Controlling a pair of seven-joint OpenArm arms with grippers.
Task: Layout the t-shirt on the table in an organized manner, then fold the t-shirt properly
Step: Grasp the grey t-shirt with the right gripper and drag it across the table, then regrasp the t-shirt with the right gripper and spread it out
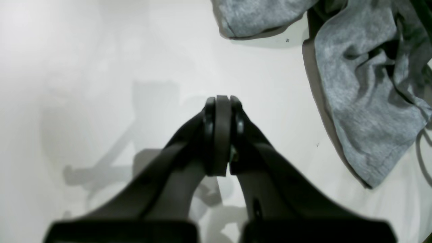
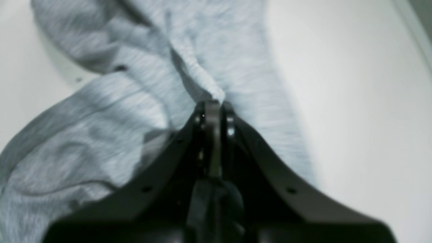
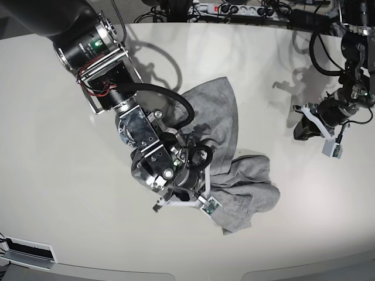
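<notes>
Right gripper (image 2: pixel 213 104), jaws closed, pinching a raised ridge of the t-shirt (image 2: pixel 141 111); the cloth puckers into a fold exactly at the fingertips, and the arm leans low over the garment. Left gripper (image 1: pixel 219 101), jaws pressed together on nothing, hangs over bare table (image 1: pixel 101 67) with the nearest part of the shirt off to one side and not touching it. In the base view this empty gripper (image 3: pixel 306 126) sits well apart from the garment, toward the far right corner of the table (image 3: pixel 70 222). The t-shirt (image 3: pixel 240 181) lies bunched in a crumpled heap near the middle of the table, somewhat toward the near edge, one lobe stretching away from the pinch and the rest piled in overlapping layers. Progress, as judged: early. The shirt is not yet spread flat, sleeves and hem are not distinguishable, and no fold has been made; the whole layout and every fold remain.
</notes>
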